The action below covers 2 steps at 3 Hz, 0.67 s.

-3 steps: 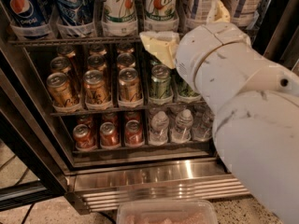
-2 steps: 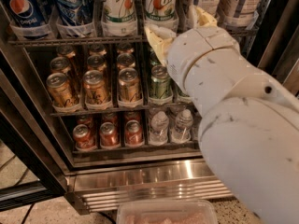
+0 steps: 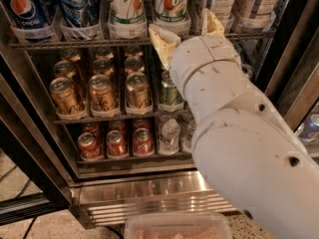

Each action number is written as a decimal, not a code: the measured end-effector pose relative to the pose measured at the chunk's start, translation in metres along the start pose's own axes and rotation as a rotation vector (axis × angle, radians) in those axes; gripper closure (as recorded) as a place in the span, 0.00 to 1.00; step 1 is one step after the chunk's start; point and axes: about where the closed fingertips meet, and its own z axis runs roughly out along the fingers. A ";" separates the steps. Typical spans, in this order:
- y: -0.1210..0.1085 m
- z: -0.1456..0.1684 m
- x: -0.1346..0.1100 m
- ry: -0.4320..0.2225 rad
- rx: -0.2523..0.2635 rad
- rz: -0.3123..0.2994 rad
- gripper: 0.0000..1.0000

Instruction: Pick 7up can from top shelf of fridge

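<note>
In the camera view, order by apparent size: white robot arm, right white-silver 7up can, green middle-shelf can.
1. White robot arm, nearest the camera; its open gripper is at the top shelf.
2. Right white-silver 7up can, cropped above.
3. Green can, partly hidden.

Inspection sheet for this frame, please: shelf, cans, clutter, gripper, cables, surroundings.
Surface: top shelf, a wire rack carrying can trays.
Job's things: two 7up cans, upright, side by side, not gripped.
Clutter: Pepsi cans left of them; copper cans and green can on the rack below.
Gripper: gripper open, at the shelf's front bar by the right-hand 7up can.
Cables: a dark one on the floor at lower left.
Surroundings: fridge with ribbed metal base; pale tray at bottom edge.
</note>
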 end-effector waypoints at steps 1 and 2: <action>0.001 0.014 0.001 -0.030 0.027 0.005 0.38; -0.003 0.025 0.002 -0.044 0.052 -0.009 0.33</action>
